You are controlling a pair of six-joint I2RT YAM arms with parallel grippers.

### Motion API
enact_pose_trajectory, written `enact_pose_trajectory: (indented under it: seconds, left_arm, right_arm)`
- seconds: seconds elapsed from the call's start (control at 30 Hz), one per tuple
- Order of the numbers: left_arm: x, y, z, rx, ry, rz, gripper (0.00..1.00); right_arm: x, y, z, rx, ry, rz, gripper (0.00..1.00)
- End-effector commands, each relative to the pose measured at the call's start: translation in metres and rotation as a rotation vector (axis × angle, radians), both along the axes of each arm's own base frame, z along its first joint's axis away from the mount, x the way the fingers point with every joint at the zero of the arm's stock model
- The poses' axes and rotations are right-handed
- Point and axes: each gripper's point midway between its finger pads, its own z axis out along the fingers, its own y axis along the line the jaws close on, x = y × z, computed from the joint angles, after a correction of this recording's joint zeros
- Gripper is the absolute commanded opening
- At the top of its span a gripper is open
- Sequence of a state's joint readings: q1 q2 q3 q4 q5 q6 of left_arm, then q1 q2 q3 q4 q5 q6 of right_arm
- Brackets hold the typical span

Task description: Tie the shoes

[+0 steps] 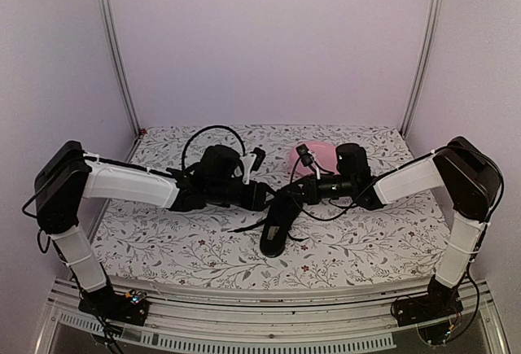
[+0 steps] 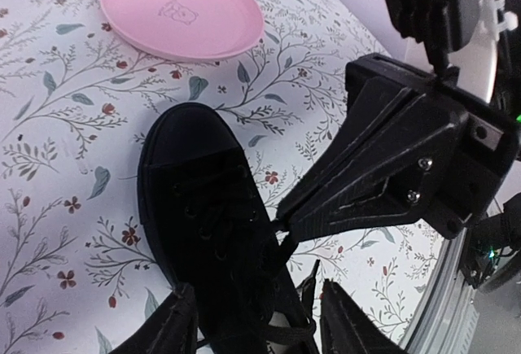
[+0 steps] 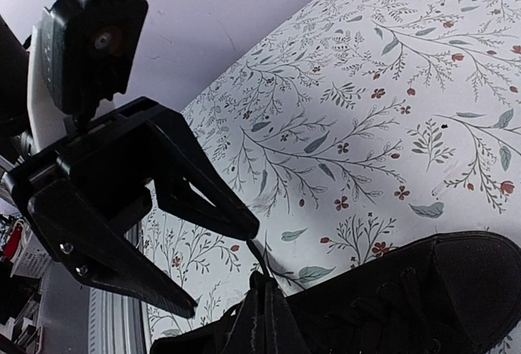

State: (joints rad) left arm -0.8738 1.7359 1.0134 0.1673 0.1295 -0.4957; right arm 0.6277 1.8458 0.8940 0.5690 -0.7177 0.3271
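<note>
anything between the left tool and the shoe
Nothing visible does: the left tool is open, its fingers above the shoe. The right tool is shut at the laces, beside it, not between.

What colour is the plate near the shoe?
Pink. The plate shows best in the left wrist view.
</note>
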Motion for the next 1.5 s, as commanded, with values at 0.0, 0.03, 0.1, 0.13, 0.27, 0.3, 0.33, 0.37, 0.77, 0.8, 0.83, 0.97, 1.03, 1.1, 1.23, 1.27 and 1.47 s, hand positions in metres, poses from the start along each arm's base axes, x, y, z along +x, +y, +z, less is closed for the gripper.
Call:
enact_pose_trajectory:
  seconds: [0.0,0.03,0.1,0.13,0.27,0.3,0.33,0.37,0.77,0.8,0.83,0.97,1.03,1.1,1.23,1.27,1.47]
  left_arm:
    - [0.006,-0.025,0.009,-0.056,-0.049,-0.095,0.51]
    - [0.005,-0.028,0.009,-0.060,-0.051,-0.111,0.51]
    - [0.005,-0.033,0.006,-0.063,-0.051,-0.137,0.52]
    - [0.005,-0.035,0.004,-0.061,-0.052,-0.143,0.52]
    - [0.009,-0.041,-0.001,-0.057,-0.054,-0.154,0.52]
    - [0.009,-0.042,-0.003,-0.054,-0.053,-0.156,0.51]
    - [0.010,-0.043,-0.004,-0.054,-0.056,-0.158,0.49]
    - [0.012,-0.044,-0.003,-0.056,-0.059,-0.157,0.44]
    - [0.017,-0.040,-0.014,-0.038,-0.061,-0.110,0.00]
    - [0.018,-0.038,-0.014,-0.038,-0.063,-0.102,0.00]
    - [0.018,-0.036,-0.013,-0.040,-0.067,-0.094,0.00]
    - [0.019,-0.028,-0.008,-0.054,-0.081,-0.066,0.00]
    - [0.018,-0.026,-0.006,-0.063,-0.077,-0.061,0.00]
    - [0.017,-0.025,-0.007,-0.069,-0.064,-0.059,0.00]
    - [0.016,-0.025,-0.007,-0.087,-0.053,-0.053,0.00]
    - [0.016,-0.025,-0.008,-0.089,-0.048,-0.052,0.00]
    - [0.014,-0.025,-0.008,-0.099,-0.038,-0.056,0.00]
  right_arm:
    - [0.002,0.000,0.016,0.029,-0.042,-0.003,0.02]
    - [0.003,0.000,0.016,0.029,-0.038,-0.006,0.02]
    - [0.003,0.000,0.016,0.031,-0.033,-0.006,0.02]
    - [0.003,0.000,0.016,0.031,-0.030,-0.006,0.02]
    - [0.003,0.001,0.015,0.031,-0.025,-0.004,0.02]
    - [0.002,0.000,0.014,0.029,-0.025,-0.003,0.02]
    - [0.003,0.000,0.015,0.031,-0.027,-0.005,0.02]
    - [0.002,0.000,0.015,0.030,-0.027,-0.004,0.02]
    - [-0.002,-0.004,0.022,0.031,-0.046,-0.006,0.05]
    - [-0.003,-0.005,0.023,0.029,-0.052,-0.010,0.09]
    - [-0.002,-0.006,0.025,0.026,-0.058,-0.019,0.16]
    - [-0.001,-0.021,0.026,-0.016,-0.048,-0.112,0.41]
    - [-0.006,-0.026,0.024,-0.059,-0.058,-0.150,0.49]
    - [-0.016,-0.028,0.019,-0.104,-0.069,-0.154,0.50]
    - [-0.042,-0.027,0.004,-0.140,-0.060,-0.123,0.49]
    - [-0.046,-0.026,-0.002,-0.150,-0.050,-0.116,0.49]
    - [-0.065,-0.015,-0.043,-0.229,0.009,-0.068,0.47]
